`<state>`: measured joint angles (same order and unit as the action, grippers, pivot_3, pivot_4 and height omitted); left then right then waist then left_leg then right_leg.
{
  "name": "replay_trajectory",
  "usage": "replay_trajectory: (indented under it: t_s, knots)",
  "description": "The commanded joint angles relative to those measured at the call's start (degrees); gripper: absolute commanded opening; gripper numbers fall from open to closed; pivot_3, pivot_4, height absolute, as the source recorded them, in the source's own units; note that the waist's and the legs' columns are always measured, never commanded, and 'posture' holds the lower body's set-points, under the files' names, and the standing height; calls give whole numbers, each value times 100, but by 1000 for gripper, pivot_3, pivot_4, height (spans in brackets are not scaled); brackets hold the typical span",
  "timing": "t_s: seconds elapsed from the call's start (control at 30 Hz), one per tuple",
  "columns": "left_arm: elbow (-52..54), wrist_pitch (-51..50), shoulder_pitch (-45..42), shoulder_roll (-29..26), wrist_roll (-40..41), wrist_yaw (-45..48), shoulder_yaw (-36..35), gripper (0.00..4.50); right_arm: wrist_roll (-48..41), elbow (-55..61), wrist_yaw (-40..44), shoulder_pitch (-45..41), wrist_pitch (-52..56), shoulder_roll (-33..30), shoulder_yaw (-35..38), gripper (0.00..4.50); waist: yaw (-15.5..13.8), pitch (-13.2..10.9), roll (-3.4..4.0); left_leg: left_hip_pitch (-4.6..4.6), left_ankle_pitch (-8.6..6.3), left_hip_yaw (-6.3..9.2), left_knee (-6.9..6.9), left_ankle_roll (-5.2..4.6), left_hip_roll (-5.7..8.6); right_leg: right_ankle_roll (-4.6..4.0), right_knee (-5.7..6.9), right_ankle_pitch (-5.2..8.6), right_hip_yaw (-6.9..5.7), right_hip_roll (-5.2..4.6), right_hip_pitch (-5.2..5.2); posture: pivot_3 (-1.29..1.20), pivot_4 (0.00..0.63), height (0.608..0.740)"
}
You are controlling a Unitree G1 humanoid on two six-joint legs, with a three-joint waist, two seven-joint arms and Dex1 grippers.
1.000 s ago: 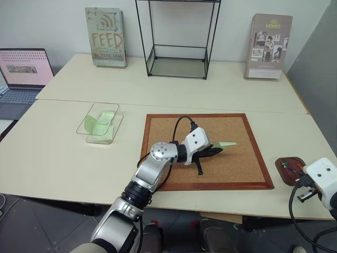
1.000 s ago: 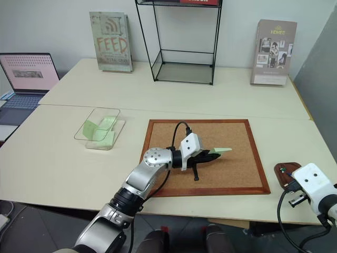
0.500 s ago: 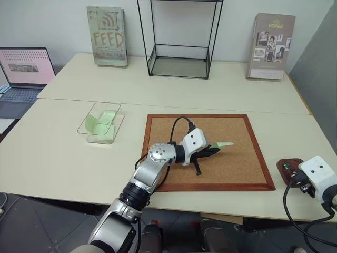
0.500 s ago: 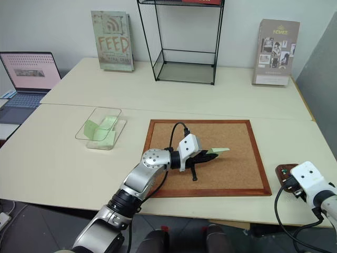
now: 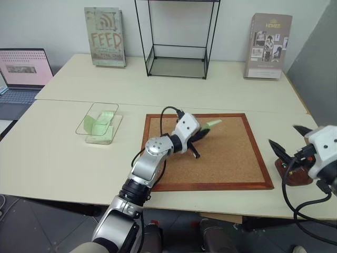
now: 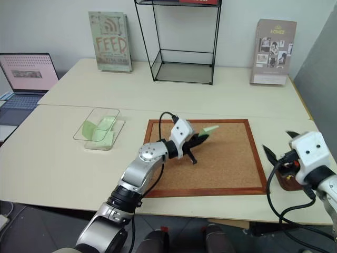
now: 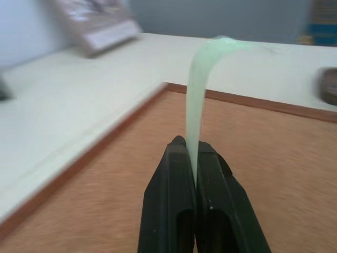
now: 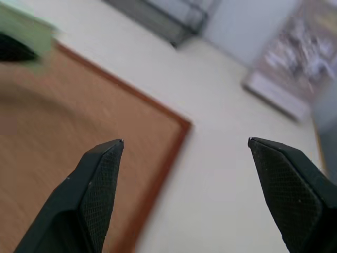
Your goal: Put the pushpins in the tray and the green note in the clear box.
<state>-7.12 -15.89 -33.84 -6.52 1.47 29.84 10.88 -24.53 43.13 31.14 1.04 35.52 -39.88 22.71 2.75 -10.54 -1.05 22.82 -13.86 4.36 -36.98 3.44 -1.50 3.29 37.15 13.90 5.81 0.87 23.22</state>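
Observation:
My left gripper [image 5: 202,132] is shut on the green note [image 5: 211,123], a pale slip held just above the far part of the cork board. In the left wrist view the green note [image 7: 197,116] rises from between the closed fingers [image 7: 174,184] and bends over at its top. The clear box [image 5: 100,123] sits to the left of the board with green slips inside. My right gripper [image 5: 288,140] hangs open over the small brown tray [image 5: 295,178] at the table's right edge, nothing between its fingers [image 8: 102,174]. The pushpins can be made out on the tray.
The wood-framed cork board [image 5: 231,163] lies in the middle of the table. A tall black wire stand [image 5: 176,58] and two upright books [image 5: 105,37] [image 5: 268,46] line the back wall. A laptop [image 5: 23,71] is at the far left.
My left gripper has lifted and swung back-left over the board with the note. My right gripper has risen from beside the tray and opened wide.

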Motion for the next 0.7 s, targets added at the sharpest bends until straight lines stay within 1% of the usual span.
replay_trajectory:
  t_s: [0.03,0.07,0.17,0.23,0.33,0.4,0.53,0.6,0.7]
  knots:
    - [698,-477,-68,-263,-194,-818,-657,0,-613,-142,290,-831,319,18,-726,4004,-3,0,-1,1,0,1,1,0,0,0,0,0,-1,0,-1,0,150,740]
    - [793,-616,-55,-329,-202,-934,-783,0,-759,-295,339,-1092,403,82,-874,4004,22,-2,-3,0,0,3,1,0,1,0,0,-1,-2,0,-2,0,150,740]
    - [1055,-881,50,-814,-360,-1110,-1084,0,-1023,-819,646,-1830,585,203,-1408,4004,24,-4,-6,1,0,3,5,1,-1,-2,3,-2,-4,-1,2,0,150,740]
    - [1087,-919,146,-1152,-480,-1163,-1238,0,-993,-1193,923,-2231,636,192,-1809,4004,18,-5,-8,5,0,6,10,0,0,-3,3,-2,-8,-1,5,0,150,740]
    - [1119,-1065,260,-1489,-528,-1320,-1483,0,-875,-1692,1339,-2676,579,191,-2321,4004,14,-6,-7,6,0,7,12,1,-1,-4,1,-2,-11,-2,7,0,150,740]
    - [1106,-1133,325,-1696,-546,-1401,-1665,0,-709,-1975,1488,-2900,446,244,-2592,4004,-10,-6,-8,7,0,7,11,1,-1,-4,0,-2,-12,-3,7,0,150,740]
    - [865,-1326,387,-2170,-516,-1602,-2247,0,-440,-2362,1669,-3277,283,375,-3030,4004,-46,-7,-10,10,-1,8,7,1,0,-3,0,-3,-15,-5,8,0,150,740]
    - [686,-1424,378,-2276,-439,-1667,-2426,0,-375,-2418,1713,-3362,266,429,-3140,4004,-40,-8,-11,8,0,9,7,1,-3,-4,3,-3,-17,-3,10,0,150,740]
    - [348,-1647,282,-2183,-178,-1791,-2727,0,-353,-2452,1741,-3464,308,539,-3234,4004,-55,-8,-11,8,-1,11,8,1,-4,-5,6,-3,-23,-4,9,0,150,740]
